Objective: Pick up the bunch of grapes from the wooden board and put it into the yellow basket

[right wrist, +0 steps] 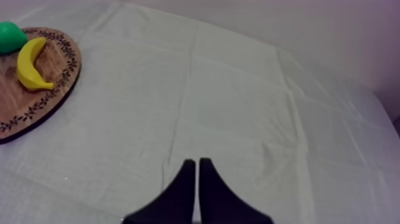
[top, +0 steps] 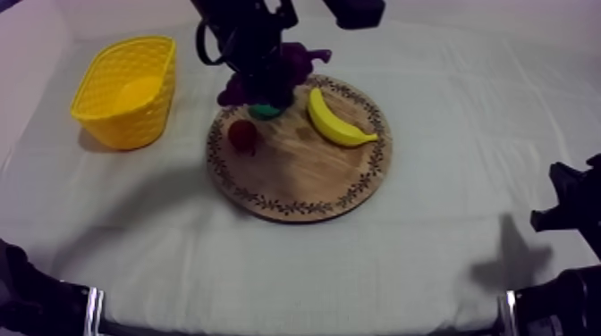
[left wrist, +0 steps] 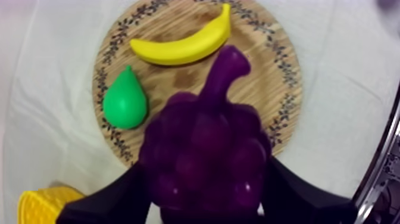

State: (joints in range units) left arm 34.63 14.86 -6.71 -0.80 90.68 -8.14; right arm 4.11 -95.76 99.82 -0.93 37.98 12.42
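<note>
Two arms at this table, and the left one reaches in over the fruit. The left tool (left wrist: 205, 193) is clenched on the bunch of grapes (left wrist: 202, 137), with a black finger on each side. It holds the bunch over the back edge of the wooden board (top: 304, 183), right above the pear (top: 266, 111). A banana (top: 335, 121) and a small red fruit (top: 242, 134) lie on the board too, the red one on the side nearer the yellow basket (top: 134, 116). The basket sits on the table (top: 447, 250) near the board but not touching it. The right tool (right wrist: 194, 170) hangs low at its own side, fingers pressed together on nothing, well apart from the board.
</note>
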